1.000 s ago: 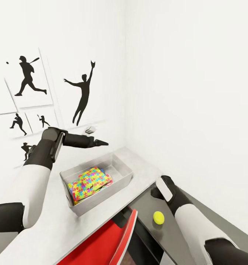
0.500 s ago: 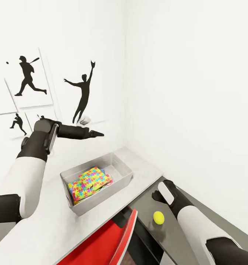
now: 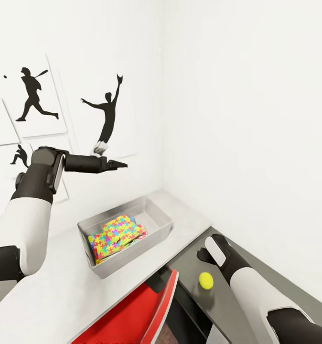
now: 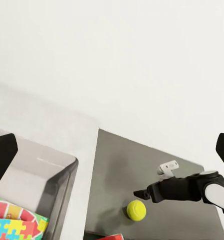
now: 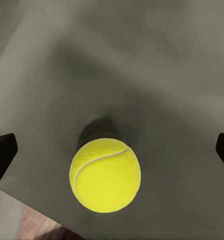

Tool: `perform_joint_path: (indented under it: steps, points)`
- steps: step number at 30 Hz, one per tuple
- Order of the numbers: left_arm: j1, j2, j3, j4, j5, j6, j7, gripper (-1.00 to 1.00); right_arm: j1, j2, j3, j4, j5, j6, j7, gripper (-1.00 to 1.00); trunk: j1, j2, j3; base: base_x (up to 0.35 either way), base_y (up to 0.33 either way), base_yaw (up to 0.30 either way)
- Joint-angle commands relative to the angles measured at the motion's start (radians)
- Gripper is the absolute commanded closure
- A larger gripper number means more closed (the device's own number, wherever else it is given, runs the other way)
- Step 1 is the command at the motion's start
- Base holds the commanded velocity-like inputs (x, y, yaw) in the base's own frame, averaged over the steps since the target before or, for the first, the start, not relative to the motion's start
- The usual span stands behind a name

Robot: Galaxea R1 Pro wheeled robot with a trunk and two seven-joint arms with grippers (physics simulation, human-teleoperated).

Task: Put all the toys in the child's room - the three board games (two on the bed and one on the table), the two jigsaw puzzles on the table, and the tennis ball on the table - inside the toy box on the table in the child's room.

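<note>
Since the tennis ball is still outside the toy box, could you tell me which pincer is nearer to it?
Right. The right pincer hovers open just above the tennis ball; the left pincer is raised high beyond the toy box.

A yellow-green tennis ball (image 5: 105,175) with a pale seam is seen on a dark grey surface (image 5: 156,75). Yellow, pink, blue and orange jigsaw puzzles (image 3: 117,235) are held in a light-grey toy box (image 3: 154,236). Black silhouettes (image 3: 105,114) are printed on white pictures.

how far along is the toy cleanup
Done: jigsaw puzzles lie in the toy box. In hand: nothing; the right gripper is open above the tennis ball, which sits on the dark table. Left: bin the ball; no board games visible here.
</note>
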Motion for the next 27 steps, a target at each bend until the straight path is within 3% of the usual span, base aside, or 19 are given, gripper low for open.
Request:
perform_joint_path:
  steps: [1,8,22,27]
  points:
    - [-0.005,0.000,0.003,-0.001,-0.010,0.009,-0.010,-1.00,-0.001,-0.001,0.006,-0.001,-0.011,0.002,-0.010,-1.00,0.000,-0.002,-0.004,0.000,0.000,0.000]
    - [-0.022,0.002,0.003,-0.001,-0.011,0.009,-0.019,-1.00,-0.001,-0.004,0.005,0.001,-0.012,0.003,-0.010,-1.00,0.000,-0.002,-0.015,0.000,0.000,0.000]
    - [-0.024,0.001,-0.011,-0.010,-0.016,0.009,-0.159,-1.00,-0.001,-0.004,0.003,0.002,-0.012,0.002,-0.010,-1.00,0.000,-0.002,-0.038,0.000,0.000,0.000]
    - [-0.024,0.001,-0.027,-0.052,-0.015,0.009,-0.224,-1.00,0.001,-0.004,0.003,0.002,-0.011,0.000,-0.010,-1.00,0.000,-0.002,-0.046,0.000,0.000,0.000]
